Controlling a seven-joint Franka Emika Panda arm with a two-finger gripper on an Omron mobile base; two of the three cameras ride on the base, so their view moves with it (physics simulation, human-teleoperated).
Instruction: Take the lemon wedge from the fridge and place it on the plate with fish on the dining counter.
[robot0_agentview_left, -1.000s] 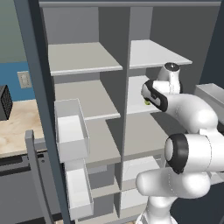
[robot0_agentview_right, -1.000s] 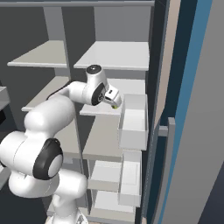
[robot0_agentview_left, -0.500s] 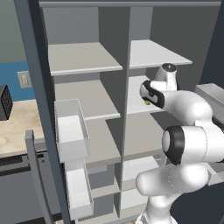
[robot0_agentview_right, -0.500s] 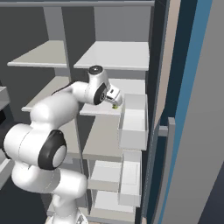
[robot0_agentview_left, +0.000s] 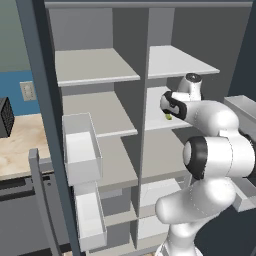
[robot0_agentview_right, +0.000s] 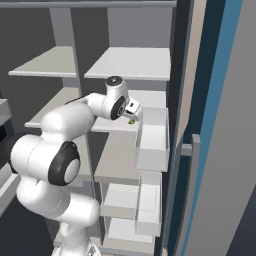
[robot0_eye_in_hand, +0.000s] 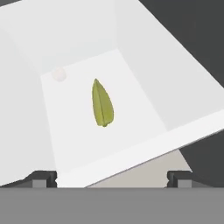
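- fridge (robot0_agentview_left: 125, 75) interior, doors open: lemon wedge (robot0_eye_in_hand: 102, 104) lies flat on a pale shelf.
- gripper (robot0_eye_in_hand: 111, 178) hovers above it, jaws wide, holding nothing.
- step: approach. next: descend, straddle wedge, close.

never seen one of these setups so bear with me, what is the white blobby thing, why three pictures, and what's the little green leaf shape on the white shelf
The white blobby thing is a robot arm reaching into an open fridge. Two pictures come from cameras on its base, one behind it on the left, one on the right, so they show the same scene from two sides. The third comes from a camera on its hand, looking along the gripper; the two dark tips at the bottom are its jaws, standing wide open and holding nothing. The leaf shape is a lemon wedge lying on a white shelf. From the right base view, the hand hovers just above that shelf.
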